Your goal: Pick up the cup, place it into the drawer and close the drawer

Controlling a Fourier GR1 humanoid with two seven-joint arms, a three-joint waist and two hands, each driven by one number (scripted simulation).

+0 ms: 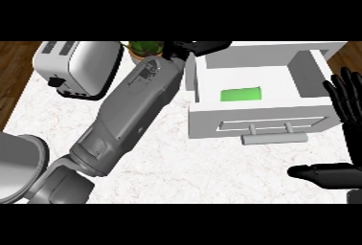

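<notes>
The white drawer [205, 79] stands pulled out at the upper right, with its handle [274, 139] facing me. A flat-looking green thing [241, 94], probably the cup, lies on the drawer's floor near the front wall. My left arm runs diagonally up from the lower left, and my left hand [200, 47] sits at the drawer's back left corner, partly cut off by the view's top edge. Nothing shows in that hand. My right hand [345, 107] rests open at the right edge, fingers up, beside the drawer's right wall.
A white toaster [76, 67] stands at the upper left of the marble counter [184, 167]. A green plant in a brown pot [144, 47] peeks out behind my left forearm. A round grey part of my left arm sits at the lower left edge.
</notes>
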